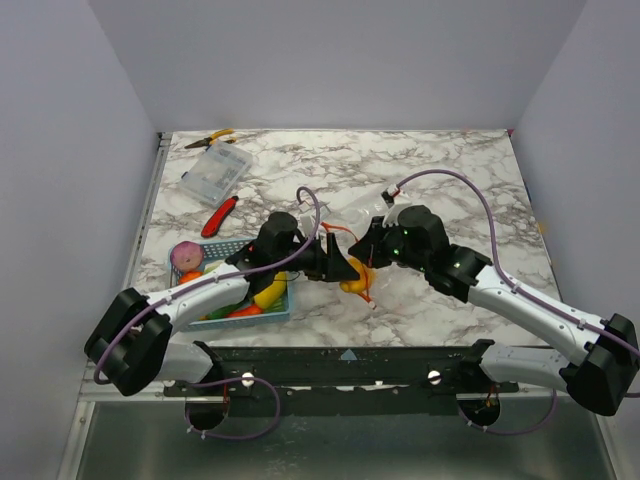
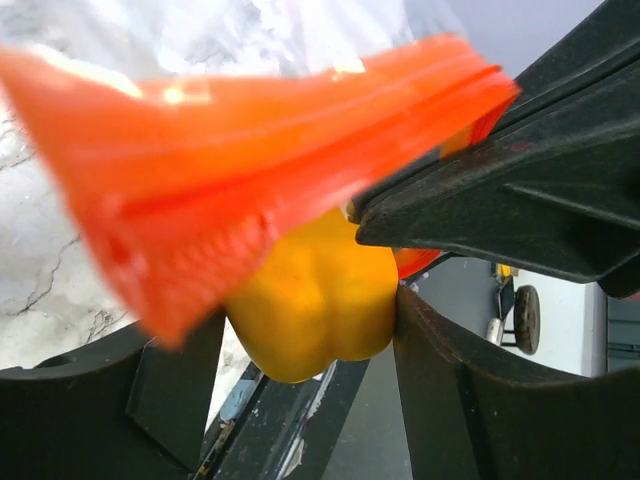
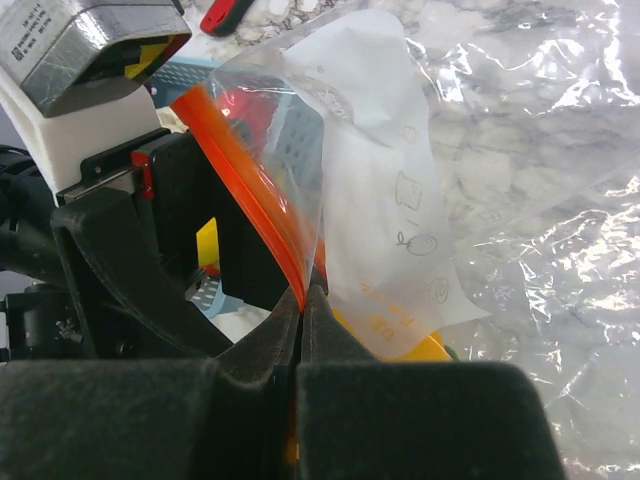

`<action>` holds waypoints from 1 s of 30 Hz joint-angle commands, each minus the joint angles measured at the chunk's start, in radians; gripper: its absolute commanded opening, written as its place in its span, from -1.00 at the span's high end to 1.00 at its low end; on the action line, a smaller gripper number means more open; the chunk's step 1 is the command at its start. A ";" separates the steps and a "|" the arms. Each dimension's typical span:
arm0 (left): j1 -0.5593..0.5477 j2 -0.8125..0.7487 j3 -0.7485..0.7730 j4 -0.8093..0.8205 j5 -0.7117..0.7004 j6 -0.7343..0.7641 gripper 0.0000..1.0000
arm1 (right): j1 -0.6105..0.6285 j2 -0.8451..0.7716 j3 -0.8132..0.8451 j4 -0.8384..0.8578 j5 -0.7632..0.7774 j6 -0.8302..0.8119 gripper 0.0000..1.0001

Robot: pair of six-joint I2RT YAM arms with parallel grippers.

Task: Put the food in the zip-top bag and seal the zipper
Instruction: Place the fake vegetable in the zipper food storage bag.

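My left gripper [image 2: 300,345] is shut on the yellow pepper [image 2: 320,310], holding it at the mouth of the clear zip-top bag [image 3: 500,150]. The red-orange zipper [image 2: 250,170] hangs just over the pepper. My right gripper [image 3: 303,300] is shut on the zipper [image 3: 245,180] and lifts one lip of the bag. In the top view both grippers meet at mid-table, left [image 1: 335,265] and right [image 1: 366,250], with the pepper [image 1: 355,281] between them. More food lies in the blue mesh basket [image 1: 228,248]: a purple onion [image 1: 186,257] and a banana [image 1: 270,291].
A rigid clear box [image 1: 215,172] and a red-handled utility knife [image 1: 220,215] lie at the back left, with pliers [image 1: 210,138] at the far edge. The bag's body [image 1: 352,212] lies crumpled behind the grippers.
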 commanded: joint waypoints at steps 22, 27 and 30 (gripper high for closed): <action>-0.005 -0.269 -0.283 0.504 -0.289 -0.123 1.00 | 0.006 -0.068 -0.046 0.138 -0.036 0.223 0.99; -0.005 -0.394 -0.269 0.326 -0.364 -0.020 1.00 | 0.005 -0.052 -0.028 0.129 -0.064 0.226 0.99; -0.005 -0.371 -0.207 0.251 -0.280 0.009 1.00 | 0.006 -0.025 -0.042 0.210 -0.134 0.260 0.99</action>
